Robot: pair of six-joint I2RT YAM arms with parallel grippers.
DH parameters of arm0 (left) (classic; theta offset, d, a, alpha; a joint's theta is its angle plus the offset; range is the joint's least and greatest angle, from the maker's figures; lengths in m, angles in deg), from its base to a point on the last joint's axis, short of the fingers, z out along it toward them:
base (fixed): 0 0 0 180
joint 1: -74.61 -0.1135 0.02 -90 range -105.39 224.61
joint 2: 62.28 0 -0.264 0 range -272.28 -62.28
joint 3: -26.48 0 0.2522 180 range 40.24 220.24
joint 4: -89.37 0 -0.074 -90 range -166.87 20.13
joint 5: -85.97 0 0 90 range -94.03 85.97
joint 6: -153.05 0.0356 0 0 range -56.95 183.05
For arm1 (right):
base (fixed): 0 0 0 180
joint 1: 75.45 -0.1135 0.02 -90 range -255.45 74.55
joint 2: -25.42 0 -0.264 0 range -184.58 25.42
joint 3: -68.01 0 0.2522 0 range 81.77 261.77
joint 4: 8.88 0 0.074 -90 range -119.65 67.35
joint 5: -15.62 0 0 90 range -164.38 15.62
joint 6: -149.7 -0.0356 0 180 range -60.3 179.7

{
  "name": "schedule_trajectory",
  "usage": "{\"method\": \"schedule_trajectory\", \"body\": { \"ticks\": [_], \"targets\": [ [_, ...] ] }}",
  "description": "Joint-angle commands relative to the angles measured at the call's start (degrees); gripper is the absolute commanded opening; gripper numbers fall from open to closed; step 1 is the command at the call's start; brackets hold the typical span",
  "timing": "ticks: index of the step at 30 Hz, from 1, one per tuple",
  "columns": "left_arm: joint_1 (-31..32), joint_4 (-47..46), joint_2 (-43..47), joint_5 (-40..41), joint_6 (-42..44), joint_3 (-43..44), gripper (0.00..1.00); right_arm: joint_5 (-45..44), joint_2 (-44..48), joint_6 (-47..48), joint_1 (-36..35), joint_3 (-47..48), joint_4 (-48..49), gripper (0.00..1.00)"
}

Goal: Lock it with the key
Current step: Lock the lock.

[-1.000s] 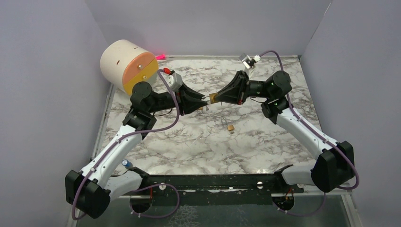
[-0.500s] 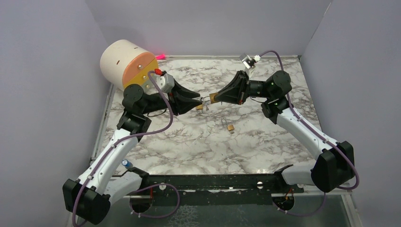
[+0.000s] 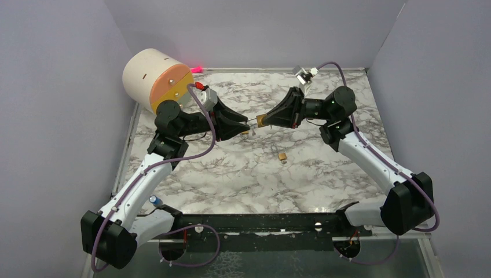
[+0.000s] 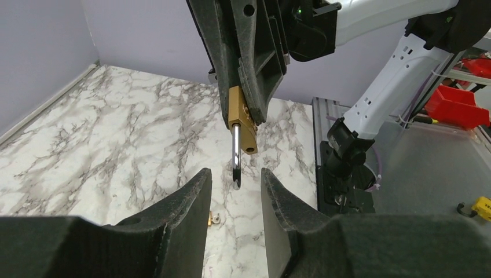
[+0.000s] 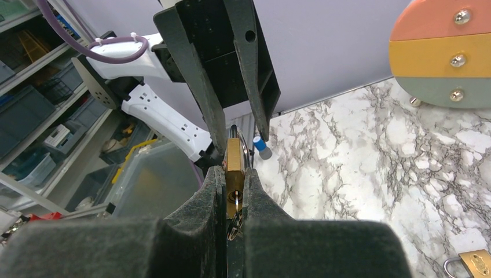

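Note:
My right gripper is shut on a brass padlock, which it holds above the table with the shackle pointing at the left arm. A key sits in the keyhole at the padlock's bottom, and its ring hangs between my right fingers. In the left wrist view the padlock body shows its steel shackle swung open. My left gripper is open, and the shackle's free end lies between its fingertips without touching either.
A second small padlock lies on the marble table in front of the grippers. A small brass piece lies below them. A big pink and yellow cylinder stands at the back left. Purple walls close three sides.
My left gripper drew back from the padlock, then came part of the way forward again with its jaws slightly wider. The right arm and padlock have not moved.

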Motion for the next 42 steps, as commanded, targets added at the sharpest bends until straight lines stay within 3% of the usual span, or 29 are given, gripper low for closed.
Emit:
{"method": "schedule_trajectory", "body": {
  "ticks": [1, 7, 10, 16, 31, 42],
  "targets": [
    [-0.2, -3.5, -0.2, -2.5, -1.6, 0.2, 0.37, 1.7, -0.9, -0.3, 0.0, 2.2, 1.3, 0.01],
    [-0.2, -4.9, -0.9, -4.7, -2.8, 0.6, 0.33, 1.5, -1.1, -0.4, 0.0, 2.3, 1.3, 0.01],
    [-0.2, -5.0, -1.4, -6.0, -3.1, 0.5, 0.19, 1.6, -0.9, -0.3, 0.0, 2.5, 1.1, 0.01],
    [-0.2, -5.0, -1.9, -7.9, -3.2, 0.3, 0.0, 1.5, -0.8, -0.2, 0.0, 2.9, 0.8, 0.01],
    [0.9, -5.4, -3.3, -15.0, -6.1, 1.6, 0.0, 1.7, -2.0, -5.6, 0.0, 2.0, 9.9, 0.01],
    [4.5, -19.7, -6.1, -13.8, -21.3, 2.9, 0.0, -3.3, 0.3, 5.6, -3.0, -0.3, 8.7, 0.01]
  ]
}}
